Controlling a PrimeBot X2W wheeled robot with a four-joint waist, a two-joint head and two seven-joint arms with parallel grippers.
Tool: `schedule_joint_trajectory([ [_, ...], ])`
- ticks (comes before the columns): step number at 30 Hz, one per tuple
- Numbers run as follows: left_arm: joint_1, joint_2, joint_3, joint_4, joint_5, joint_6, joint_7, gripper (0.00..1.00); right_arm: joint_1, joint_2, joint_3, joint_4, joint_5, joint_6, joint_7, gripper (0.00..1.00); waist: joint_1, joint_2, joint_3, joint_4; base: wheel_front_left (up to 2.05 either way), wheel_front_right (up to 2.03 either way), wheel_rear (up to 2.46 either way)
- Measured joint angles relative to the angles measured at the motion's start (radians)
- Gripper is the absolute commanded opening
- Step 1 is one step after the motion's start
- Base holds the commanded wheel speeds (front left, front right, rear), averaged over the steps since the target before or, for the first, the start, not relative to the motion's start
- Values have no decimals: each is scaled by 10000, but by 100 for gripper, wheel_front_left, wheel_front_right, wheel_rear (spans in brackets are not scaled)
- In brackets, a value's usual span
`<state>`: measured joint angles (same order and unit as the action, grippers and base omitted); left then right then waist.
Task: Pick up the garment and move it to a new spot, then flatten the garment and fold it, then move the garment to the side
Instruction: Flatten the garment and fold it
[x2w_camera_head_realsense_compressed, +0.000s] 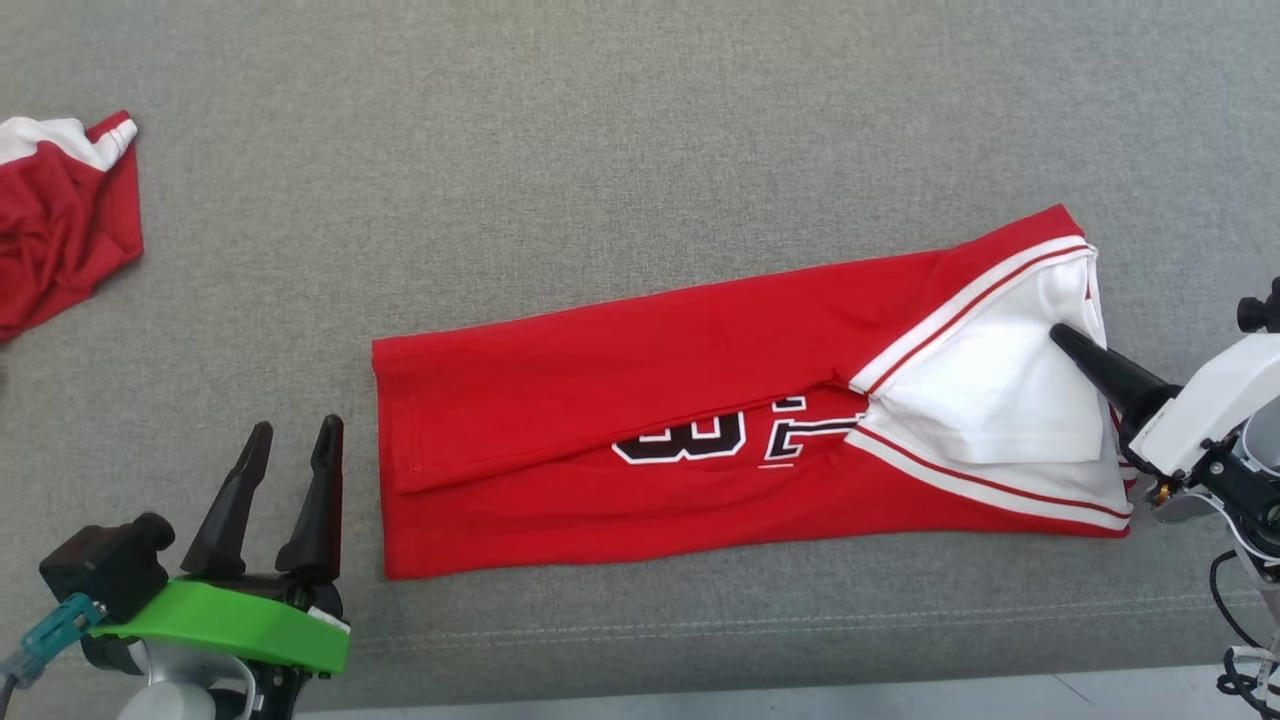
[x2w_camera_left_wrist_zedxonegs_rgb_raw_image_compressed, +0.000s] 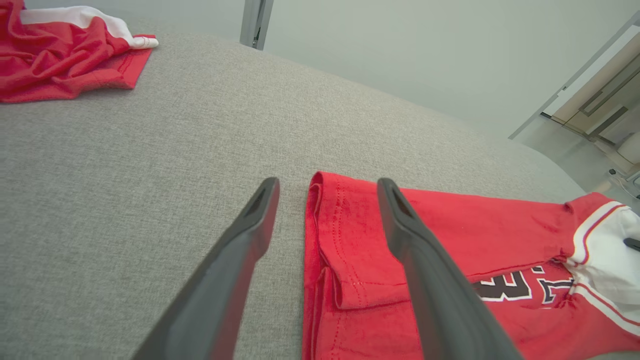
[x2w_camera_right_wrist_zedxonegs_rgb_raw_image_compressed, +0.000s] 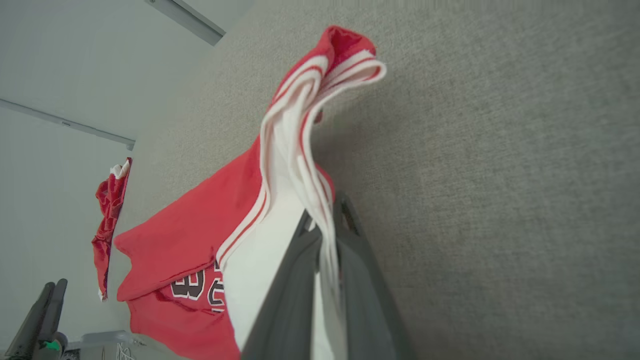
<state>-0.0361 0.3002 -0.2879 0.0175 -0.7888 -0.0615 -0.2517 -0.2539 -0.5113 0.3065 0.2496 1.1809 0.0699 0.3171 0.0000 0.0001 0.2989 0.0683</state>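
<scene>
- Because the garment (x2w_camera_head_realsense_compressed: 650, 400) is thin, limp cloth, folded lengthwise on the grey surface (x2w_camera_head_realsense_compressed: 600, 150), we expect it to sag and unfold if lifted by one point.
- Our right gripper (x2w_camera_head_realsense_compressed: 1060, 338) has its fingers pinched together on the white-trimmed end.
- Our left gripper (x2w_camera_head_realsense_compressed: 297, 428) hovers near the hem end, fingers spread, holding nothing.
- We judge the hem corners the best second hold, taking all layers.
</scene>
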Motion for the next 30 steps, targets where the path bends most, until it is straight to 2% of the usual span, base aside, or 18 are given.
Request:
schedule_joint_trajectory([
  [8, 210, -349, 21, 148, 2, -92, 0, 100, 12, -92, 201, -982, 276, 92, 393, 0, 0, 0, -428, 309, 0, 0, 0],
  [15, 209, -570, -134, 343, 94, -234, 0, 100, 9, -353, 652, -2090, 370, 59, 1256, 0, 0, 0, -723, 848, 0, 0, 0],
  [19, 174, -677, -318, 407, 121, -276, 0, 100, -49, -441, 848, -2510, 280, -234, 1582, 0, -1, -1, -820, 1183, 0, 0, 0],
  [24, 18, -786, -673, 554, 188, -366, 0, 100, -172, -130, 1430, -3196, 332, -583, 2257, 0, 0, 0, -906, 1654, 0, 0, 0],
  [30, -324, -1049, -947, 700, 196, -453, 0, 100, -559, 462, 1987, -3486, 159, -1373, 2596, 0, 0, 0, -951, 2271, 0, 0, 0],
])
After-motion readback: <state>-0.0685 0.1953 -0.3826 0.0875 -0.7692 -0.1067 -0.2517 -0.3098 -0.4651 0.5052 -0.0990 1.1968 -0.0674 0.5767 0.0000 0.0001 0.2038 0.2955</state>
